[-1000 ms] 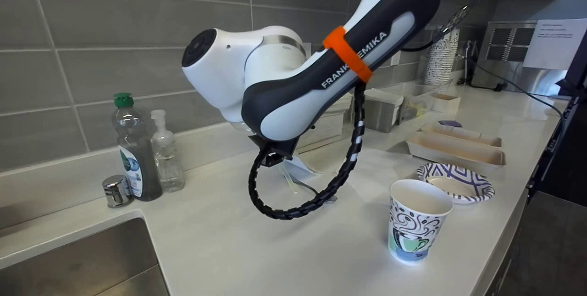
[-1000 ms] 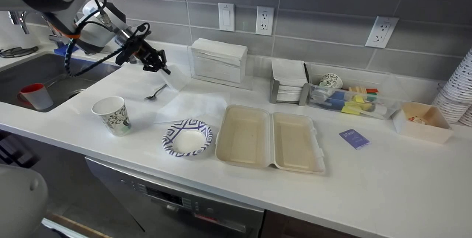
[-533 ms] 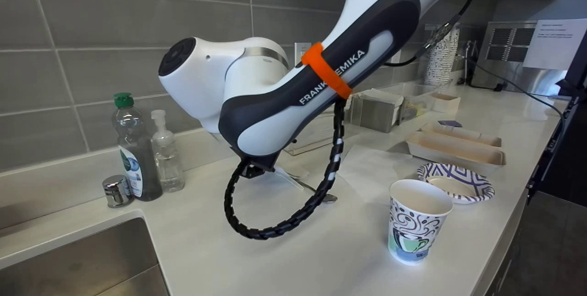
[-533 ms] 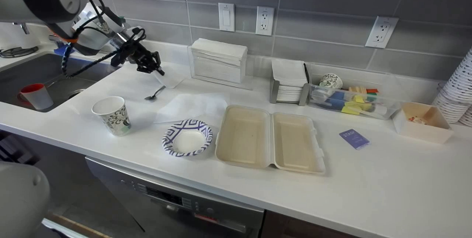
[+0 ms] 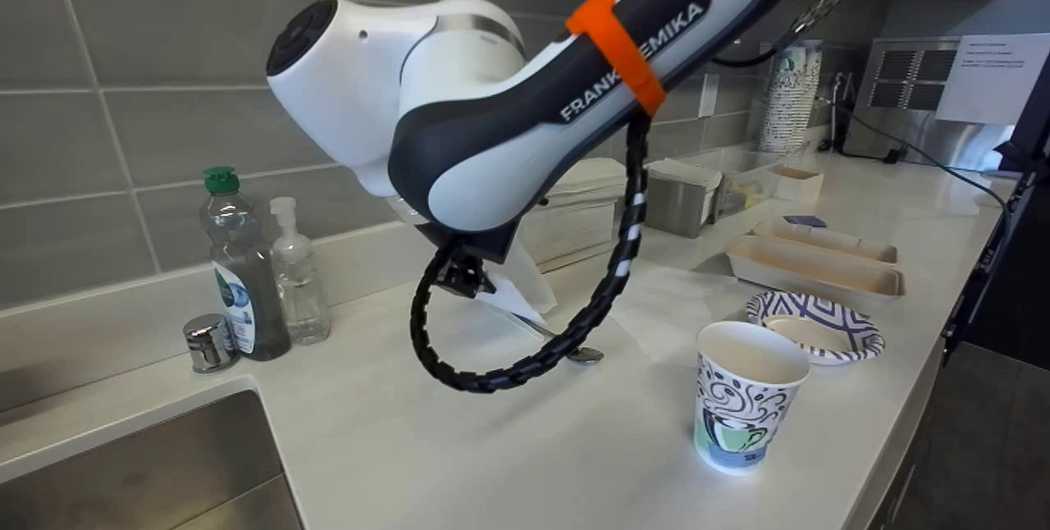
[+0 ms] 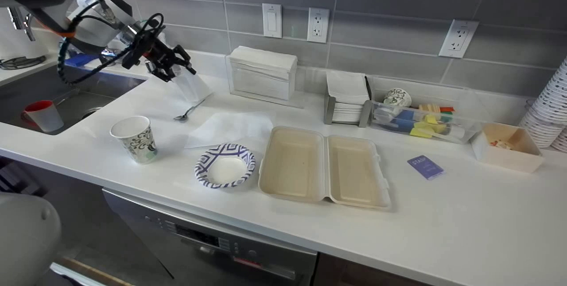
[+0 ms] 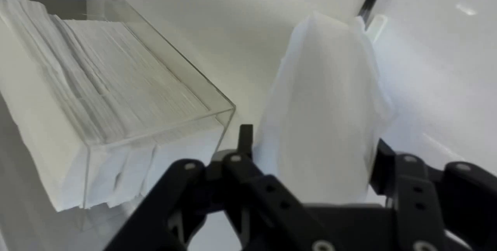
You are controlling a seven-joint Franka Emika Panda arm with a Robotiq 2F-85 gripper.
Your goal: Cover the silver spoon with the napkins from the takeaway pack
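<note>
My gripper [image 7: 313,146] is open, its fingers [image 7: 245,138] wide apart. A thin white napkin [image 7: 330,111] lies in the gap, reaching the left finger; contact at the right one is hard to tell. Its lower end slopes down to the silver spoon [image 6: 188,111], at the handle end. The spoon's bowl [image 5: 584,355] lies uncovered on the counter, lower than the gripper. Another napkin [image 6: 232,129] is spread flat to the right of the spoon. The napkin holder [image 7: 198,84], clear-walled and full of folded white napkins, stands left of my fingers in the wrist view.
A paper cup [image 6: 137,140], a patterned plate [image 6: 204,166] and an opened clamshell box [image 6: 325,166] stand along the front of the counter. Soap bottles [image 5: 238,267] are by the wall near the sink [image 5: 148,464]. A grey holder [image 6: 328,104] stands farther along the wall.
The arm first dipped towards the counter, then rose, and shifted towards the sink overall. My fingers have spread from shut to open, and the napkin now slants down to the spoon handle.
</note>
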